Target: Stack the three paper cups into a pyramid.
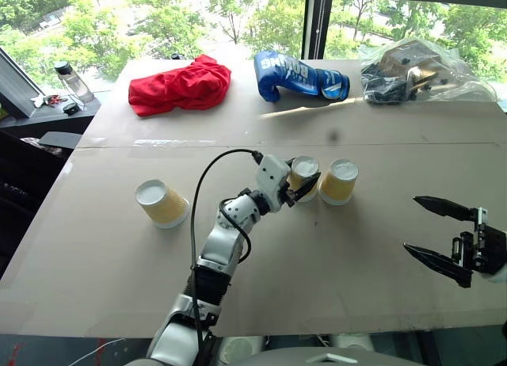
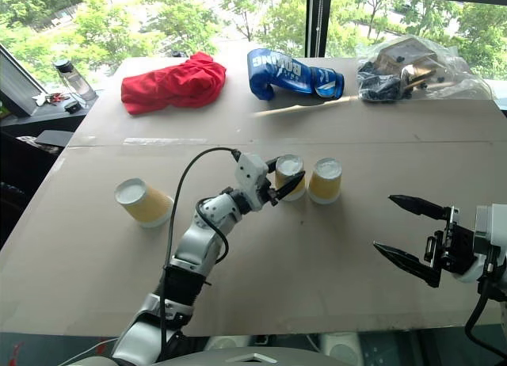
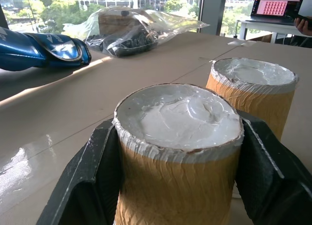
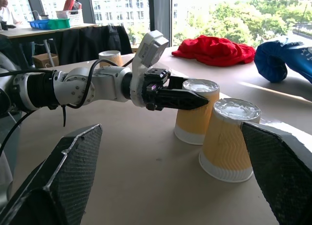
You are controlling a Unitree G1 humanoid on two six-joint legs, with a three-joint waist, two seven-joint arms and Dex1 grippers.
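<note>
The left end effector (image 1: 305, 184) grips one upside-down paper cup (image 1: 303, 176) just beside a second cup (image 1: 339, 181); the right end effector (image 1: 430, 231) gapes wide, empty, above the counter (image 1: 333, 271)

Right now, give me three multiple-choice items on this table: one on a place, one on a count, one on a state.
1. Where is the blue boxing glove?
A. beside the red cloth at the far edge
B. between two cups
C. in the right gripper

2. How many paper cups stand upside down on the table?
A. one
B. two
C. three

3. What is the left gripper doing?
A. hanging open
B. clamped on a cup
C. holding the cloth

Answers: 1 A, the glove lies beside the cloth. 2 C, the left cup, middle cup and right cup all show white bases up. 3 B, its fingers press the middle cup's sides.
</note>
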